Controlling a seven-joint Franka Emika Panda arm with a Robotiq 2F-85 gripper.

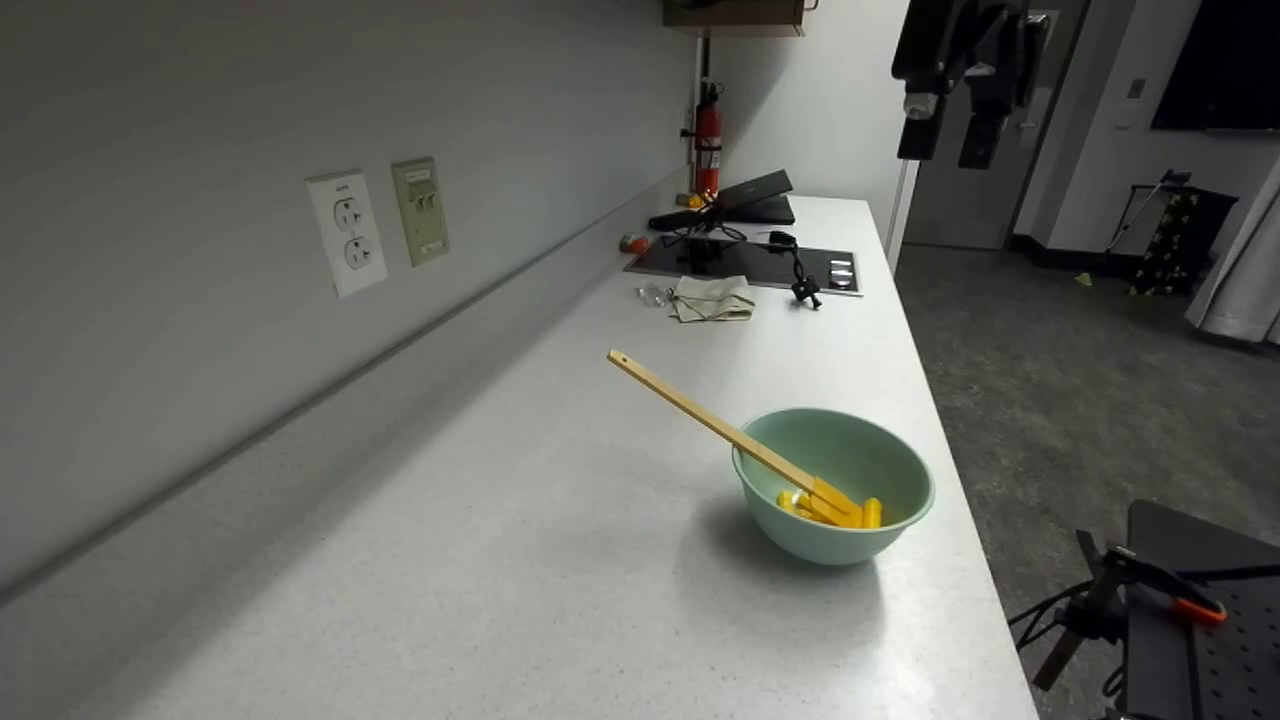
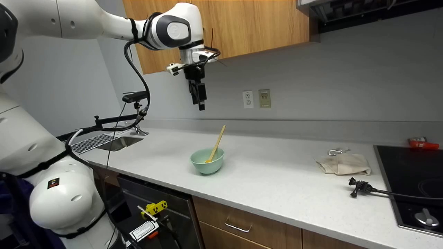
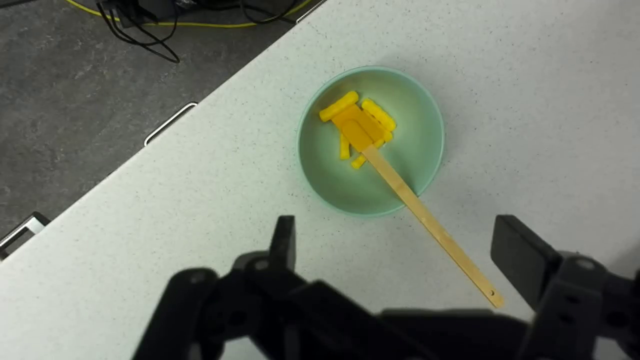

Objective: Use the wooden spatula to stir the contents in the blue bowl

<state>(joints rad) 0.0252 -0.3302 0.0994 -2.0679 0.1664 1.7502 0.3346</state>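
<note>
Gaping wide, empty claw (image 3: pixel 395 232) above the wooden spatula (image 3: pixel 422 212).

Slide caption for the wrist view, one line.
Open tool above a counter where a wooden-handled spatula leans over the edge of a pale green bowl, its orange end among yellow pieces.

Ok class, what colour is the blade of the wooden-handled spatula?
The spatula blade is plain yellowish orange; it shows best in the wrist view.
</note>
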